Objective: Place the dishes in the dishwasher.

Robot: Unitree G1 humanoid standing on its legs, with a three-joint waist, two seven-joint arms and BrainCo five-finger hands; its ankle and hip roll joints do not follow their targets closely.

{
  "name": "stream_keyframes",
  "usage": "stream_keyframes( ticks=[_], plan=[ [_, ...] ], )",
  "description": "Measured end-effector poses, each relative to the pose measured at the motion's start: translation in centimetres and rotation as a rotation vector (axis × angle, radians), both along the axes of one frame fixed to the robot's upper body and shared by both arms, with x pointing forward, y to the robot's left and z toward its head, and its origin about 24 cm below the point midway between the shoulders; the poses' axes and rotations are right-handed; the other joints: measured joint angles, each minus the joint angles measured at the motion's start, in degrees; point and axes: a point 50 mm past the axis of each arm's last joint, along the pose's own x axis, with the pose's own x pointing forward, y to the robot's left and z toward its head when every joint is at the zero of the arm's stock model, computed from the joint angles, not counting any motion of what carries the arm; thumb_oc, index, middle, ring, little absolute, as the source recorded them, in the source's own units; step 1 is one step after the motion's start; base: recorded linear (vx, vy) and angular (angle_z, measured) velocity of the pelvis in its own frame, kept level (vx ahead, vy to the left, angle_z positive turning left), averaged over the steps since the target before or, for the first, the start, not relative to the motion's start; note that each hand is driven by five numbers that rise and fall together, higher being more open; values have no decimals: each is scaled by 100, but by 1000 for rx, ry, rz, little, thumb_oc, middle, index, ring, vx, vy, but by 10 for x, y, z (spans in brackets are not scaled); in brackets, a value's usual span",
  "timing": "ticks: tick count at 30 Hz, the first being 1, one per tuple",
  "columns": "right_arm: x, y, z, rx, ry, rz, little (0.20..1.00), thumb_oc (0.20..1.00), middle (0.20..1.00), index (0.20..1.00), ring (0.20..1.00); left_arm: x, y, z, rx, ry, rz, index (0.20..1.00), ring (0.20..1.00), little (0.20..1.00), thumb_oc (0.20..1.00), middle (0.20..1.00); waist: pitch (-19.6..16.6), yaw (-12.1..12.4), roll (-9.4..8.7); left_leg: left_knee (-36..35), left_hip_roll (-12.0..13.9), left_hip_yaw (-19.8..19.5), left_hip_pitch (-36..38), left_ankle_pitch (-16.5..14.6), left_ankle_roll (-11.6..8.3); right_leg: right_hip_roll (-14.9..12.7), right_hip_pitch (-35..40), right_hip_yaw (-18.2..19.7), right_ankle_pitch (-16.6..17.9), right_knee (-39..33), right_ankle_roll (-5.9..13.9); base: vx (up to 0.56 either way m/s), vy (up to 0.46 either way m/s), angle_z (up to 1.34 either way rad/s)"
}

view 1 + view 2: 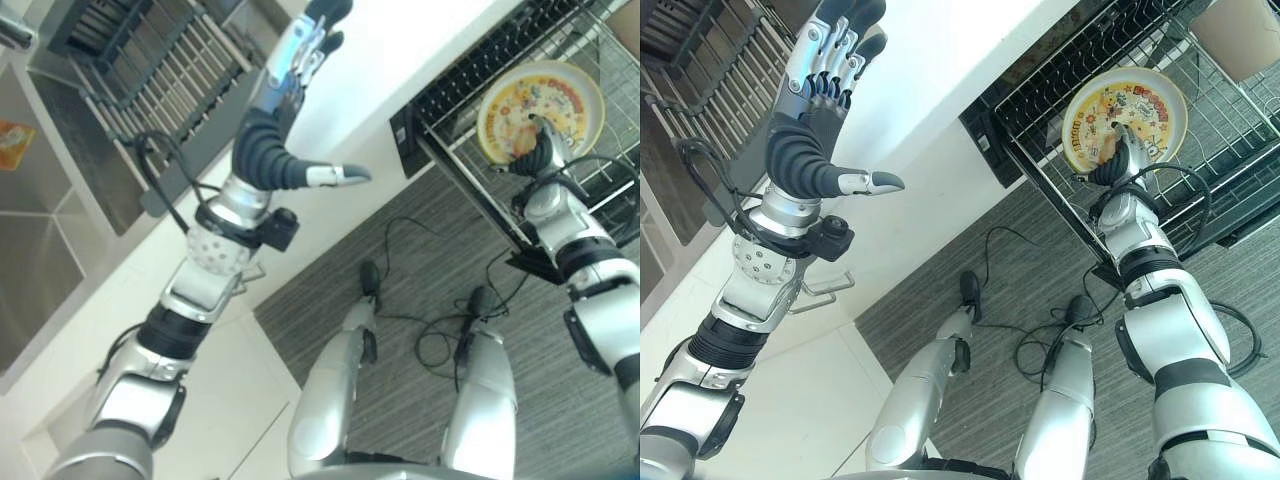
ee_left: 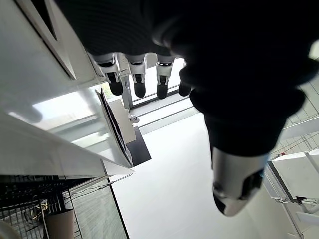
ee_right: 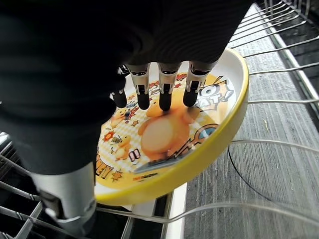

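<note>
A yellow plate (image 1: pixel 555 100) with a cartoon print lies nearly flat on the wires of the dishwasher's pulled-out rack (image 1: pixel 1040 105). My right hand (image 1: pixel 1118 160) is open over it. The fingers (image 3: pixel 164 94) reach straight over the printed face and the thumb sits behind the plate's (image 3: pixel 164 139) lower rim. My left hand (image 1: pixel 290 80) is raised above the white counter (image 1: pixel 400 50), well to the left of the rack. It is open, its fingers (image 2: pixel 137 82) straight and the thumb sticking out sideways, with nothing in it.
A steel sink (image 1: pixel 40 230) lies at the far left with a dark dish-drying rack (image 1: pixel 150 60) set in it. A brown cup (image 1: pixel 1245 30) stands in the dishwasher rack beyond the plate. Grey floor lies below the open dishwasher.
</note>
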Motion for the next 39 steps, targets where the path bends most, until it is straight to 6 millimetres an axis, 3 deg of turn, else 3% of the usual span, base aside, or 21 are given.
stream_keyframes(
  ticks=[2, 3, 4, 5, 6, 7, 8, 9, 11, 13, 14, 15, 17, 22, 28, 39],
  plan=[
    [4, 13, -3, 266, -22, 62, 1000, 1000, 1000, 1000, 1000, 4, 1, -2, 4, 27, 19, 1000, 1000, 1000, 1000, 1000, -18, -104, -71, 44, 4, -9, 60, 6, 1, 7, 92, -4, 2, -8, -3, 13, 1, -7],
    [8, 60, -28, 408, 22, 219, 1000, 1000, 1000, 1000, 1000, 13, 4, -17, 9, 117, 58, 1000, 1000, 1000, 1000, 1000, -113, -177, -307, -8, 90, 19, 322, -9, -18, 108, 357, -13, 41, -151, -58, 95, 103, -10],
    [6, 70, -28, 408, 12, 264, 1000, 1000, 1000, 1000, 1000, 12, 4, -21, 2, 135, 58, 1000, 1000, 1000, 1000, 1000, -112, -193, -313, 6, 102, 15, 322, -9, -20, 122, 370, -11, 42, -148, -60, 107, 114, -14],
    [-12, 91, -28, 415, -52, 367, 1000, 1000, 1000, 1000, 1000, 9, 8, -38, -19, 196, 70, 1000, 1000, 1000, 1000, 1000, 59, -328, -446, 192, 116, 53, 528, -107, -137, 140, 559, 146, 179, -60, -234, 140, 74, -9],
    [-40, 118, -38, 451, -100, 496, 1000, 1000, 1000, 1000, 1000, 2, 20, -64, -65, 289, 117, 1000, 1000, 1000, 1000, 1000, 280, -520, -706, 388, 119, 89, 904, -256, -235, 113, 944, 187, 182, 17, -231, 99, -54, -35],
    [-79, 140, -66, 497, -76, 598, 1000, 1000, 1000, 1000, 1000, -4, 31, -95, -115, 411, 184, 1000, 1000, 1000, 1000, 1000, 256, -554, -948, 380, 189, 197, 1530, -441, -195, 175, 1651, 34, 133, -223, -186, 98, -89, -40],
    [-87, 146, -80, 490, -29, 610, 1000, 1000, 1000, 1000, 1000, -4, 36, -109, -98, 475, 215, 1000, 1000, 1000, 1000, 1000, 115, -609, -1033, 369, 254, 182, 1796, -616, -279, 272, 1988, -8, 56, -379, -176, 133, -112, -36],
    [-82, 135, -96, 482, 21, 530, 1000, 1000, 1000, 1000, 1000, -1, 39, -120, -55, 518, 247, 1000, 1000, 1000, 1000, 1000, -293, -596, -1199, 311, 354, 180, 1913, -755, -297, 346, 2208, -85, -189, -551, -109, 141, -104, -9],
    [-75, 116, -94, 449, 19, 455, 1000, 1000, 1000, 1000, 1000, 1, 37, -122, -43, 528, 241, 1000, 1000, 1000, 1000, 1000, -339, -583, -1122, 274, 381, 168, 1923, -669, -261, 396, 2342, -187, -185, -714, -93, 156, -73, 16],
    [-76, 101, -89, 420, -3, 422, 1000, 1000, 1000, 1000, 1000, -4, 40, -135, -36, 590, 258, 1000, 1000, 1000, 1000, 1000, -392, -551, -991, 64, 407, 162, 2337, -601, -282, 433, 2804, -271, -118, -1024, -97, 369, -93, 19],
    [-101, 97, -94, 444, -21, 437, 1000, 1000, 1000, 1000, 1000, -14, 41, -150, -40, 652, 259, 1000, 1000, 1000, 1000, 1000, -458, -575, -876, -113, 410, 186, 2773, -654, -228, 489, 3401, -373, -82, -1367, -115, 460, -107, 15],
    [-129, 101, -118, 478, 47, 445, 1000, 1000, 1000, 1000, 1000, -31, 45, -169, -39, 733, 269, 1000, 1000, 1000, 1000, 1000, -793, -571, -940, -138, 410, 186, 3140, -802, -312, 532, 3873, -349, -99, -1632, -95, 391, -91, 17],
    [-141, 95, -135, 491, 108, 428, 1000, 1000, 1000, 1000, 1000, -39, 50, -181, -29, 784, 285, 1000, 1000, 1000, 1000, 1000, -1226, -580, -1008, -159, 415, 191, 3327, -843, -325, 599, 4142, -323, -45, -1828, -127, 201, -50, 6],
    [-138, 80, -130, 489, 87, 394, 1000, 1000, 1000, 1000, 1000, -38, 49, -180, -6, 778, 260, 1000, 1000, 1000, 1000, 1000, -1510, -579, -1069, -322, 438, 202, 3537, -814, -339, 683, 4311, -320, 92, -1928, -190, 93, -25, -1],
    [-140, 60, -122, 518, 17, 341, 1000, 1000, 1000, 1000, 1000, -37, 55, -177, -5, 773, 280, 1000, 1000, 1000, 1000, 1000, -1601, -677, -1136, -550, 467, 341, 3886, -785, -367, 742, 4564, -241, 98, -2125, -178, 50, -6, -12],
    [-167, 13, -126, 627, -226, 68, 1000, 1000, 1000, 1000, 1000, -40, 68, -180, -10, 809, 283, 1000, 1000, 1000, 1000, 1000, -1617, -890, -1130, -620, 553, 657, 3869, -739, -389, 774, 4291, -147, 115, -2103, -156, -29, 3, -15]
  ],
)
